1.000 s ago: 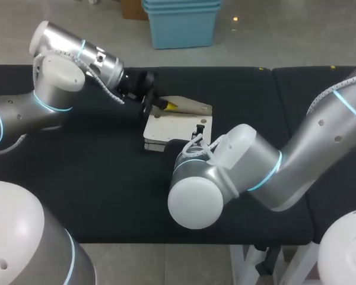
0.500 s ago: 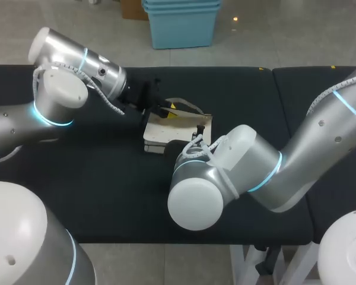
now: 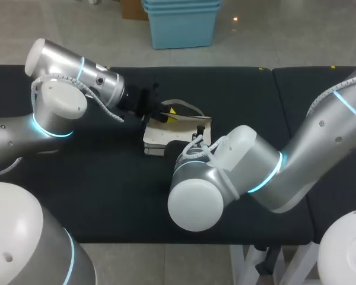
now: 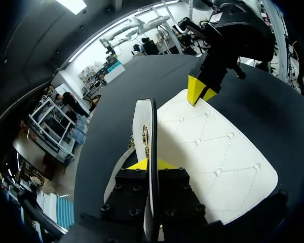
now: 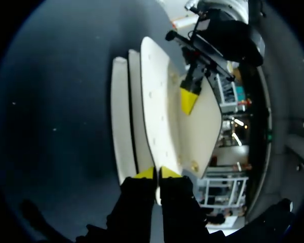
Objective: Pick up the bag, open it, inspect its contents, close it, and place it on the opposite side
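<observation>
A white quilted bag (image 3: 166,135) lies on the black table (image 3: 89,178), a little behind the middle. My left gripper (image 3: 168,113) is at its far left edge, shut on the lifted flap (image 4: 142,119). That flap stands edge-on between the yellow tips (image 4: 151,164), with a gold clasp on it. At the bag's right edge my right gripper (image 3: 200,128) is shut on a white panel (image 5: 157,106). The panel runs out ahead of that gripper's tips (image 5: 157,173). Each wrist view shows the other gripper across the bag (image 4: 213,152): the right (image 4: 200,91), the left (image 5: 188,99).
My right arm's bulky elbow (image 3: 196,202) hangs over the table's front middle. A seam (image 3: 274,83) splits the black table top at the right. Bare table lies to the left and right of the bag.
My left gripper has moved a little to the right and nearer with the flap, which now stands more edge-on over the bag. The right arm has kept still.
</observation>
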